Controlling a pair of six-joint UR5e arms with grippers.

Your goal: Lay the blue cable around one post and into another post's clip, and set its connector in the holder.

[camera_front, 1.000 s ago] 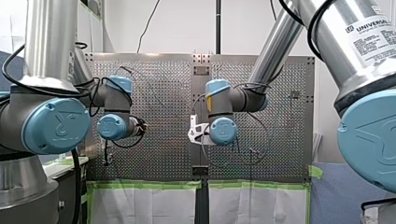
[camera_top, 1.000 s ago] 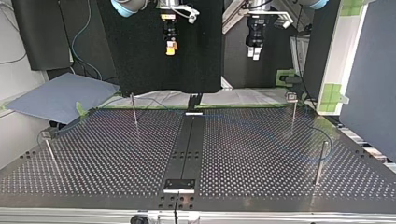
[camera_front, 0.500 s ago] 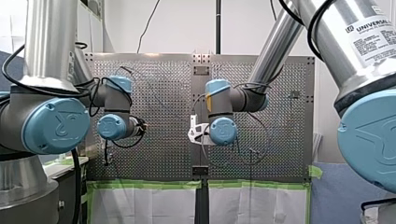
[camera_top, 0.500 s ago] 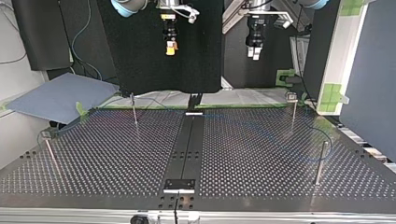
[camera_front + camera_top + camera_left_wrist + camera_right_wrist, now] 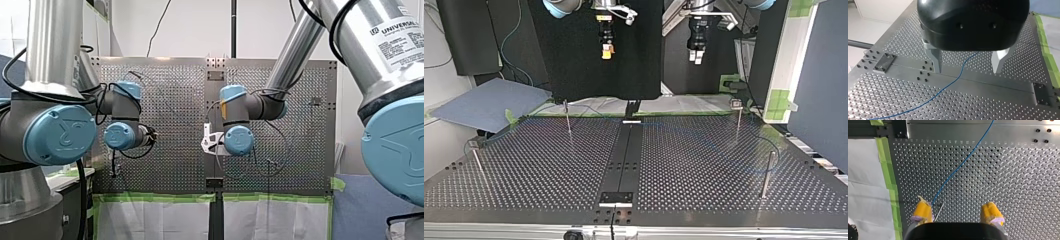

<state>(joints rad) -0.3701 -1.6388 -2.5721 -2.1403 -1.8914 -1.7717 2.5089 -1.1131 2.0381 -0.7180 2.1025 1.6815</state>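
Left fingers [image 5: 936,60] wide apart, empty, hanging over blue cable [image 5: 948,86] — lying loose across perforated counter [image 5: 998,100]. Right fingers [image 5: 923,211] yellow-padded, apart too, gripping nothing — cable just beside one pad.

Perforated table [image 5: 539,170] w/ dark centre strip [image 5: 625,150], upright posts [image 5: 766,174], blue cable [image 5: 958,78] loose across it, green tape [image 5: 888,170] at edge

Nothing changed: my left hand [image 5: 694,57], my right hand [image 5: 607,51] and the blue cable [image 5: 948,86] sit unmoved.
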